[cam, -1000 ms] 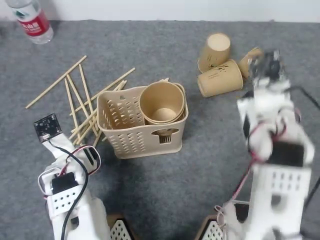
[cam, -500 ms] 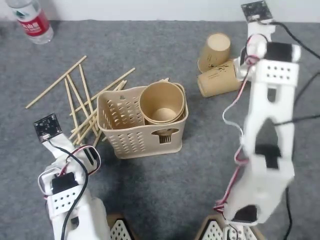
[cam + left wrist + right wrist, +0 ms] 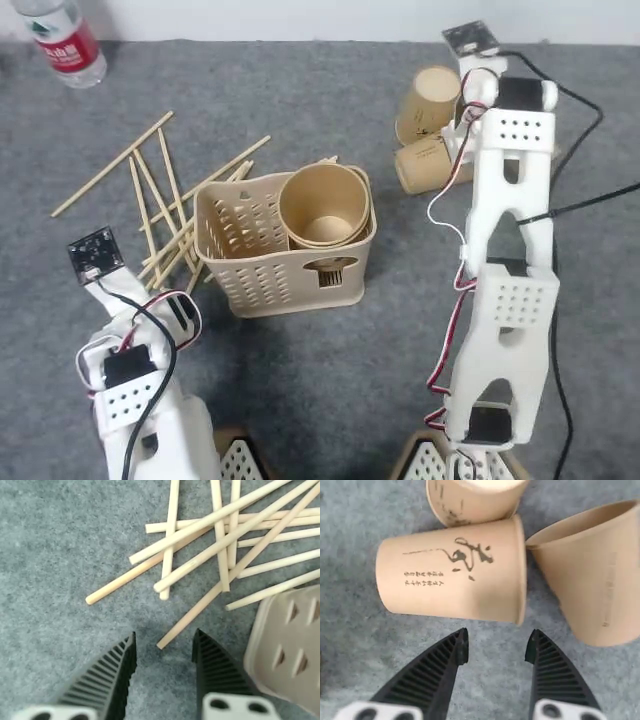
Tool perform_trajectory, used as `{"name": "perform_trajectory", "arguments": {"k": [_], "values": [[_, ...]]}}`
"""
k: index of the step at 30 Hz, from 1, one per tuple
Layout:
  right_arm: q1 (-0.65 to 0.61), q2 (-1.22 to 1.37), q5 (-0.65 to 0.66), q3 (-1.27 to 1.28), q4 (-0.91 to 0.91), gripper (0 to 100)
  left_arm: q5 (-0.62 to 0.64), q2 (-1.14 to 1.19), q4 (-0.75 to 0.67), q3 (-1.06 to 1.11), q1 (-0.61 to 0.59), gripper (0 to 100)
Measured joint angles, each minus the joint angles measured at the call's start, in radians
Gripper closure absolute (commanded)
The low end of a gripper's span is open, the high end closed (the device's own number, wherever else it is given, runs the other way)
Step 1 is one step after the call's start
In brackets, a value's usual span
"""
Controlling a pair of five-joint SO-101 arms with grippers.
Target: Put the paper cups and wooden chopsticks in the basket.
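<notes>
Three paper cups (image 3: 450,572) lay tipped over and touching one another on the grey table (image 3: 330,400), well apart from the basket (image 3: 250,275), which already held nested cups (image 3: 322,205). The right claw (image 3: 498,642) hung spread wide just above the middle cup, near its rim end. These cups looked light, thin-walled and easy to crush or set rolling. A gentle pinch across the rim, with one finger inside the mouth, would probably hold better than squeezing the round side. The chopsticks (image 3: 220,535) lay in a crossed heap on the table at the basket's other side, some reaching its wall. The left claw (image 3: 165,640) stood spread over their near ends. They looked stiff, light and smooth, and would likely pivot or slip unless pinched near the middle, one at a time.
</notes>
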Motion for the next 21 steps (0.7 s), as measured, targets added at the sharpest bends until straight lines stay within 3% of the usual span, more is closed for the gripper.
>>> {"name": "perform_trajectory", "arguments": {"k": [6, 13, 19, 21], "values": [[-0.002, 0.061, 0.04, -0.002, 0.017, 80.1, 0.0, 0.0, 0.0, 0.0, 0.0, 83], [-0.092, 0.078, 0.104, -0.002, 0.066, 80.3, 0.0, 0.0, 0.0, 0.0, 0.0, 83], [-0.091, 0.078, 0.115, -0.002, 0.069, 96.2, 0.0, 0.0, 0.0, 0.0, 0.0, 83], [-0.094, 0.078, 0.117, -0.002, 0.069, 97.2, 0.0, 0.0, 0.0, 0.0, 0.0, 83]]}}
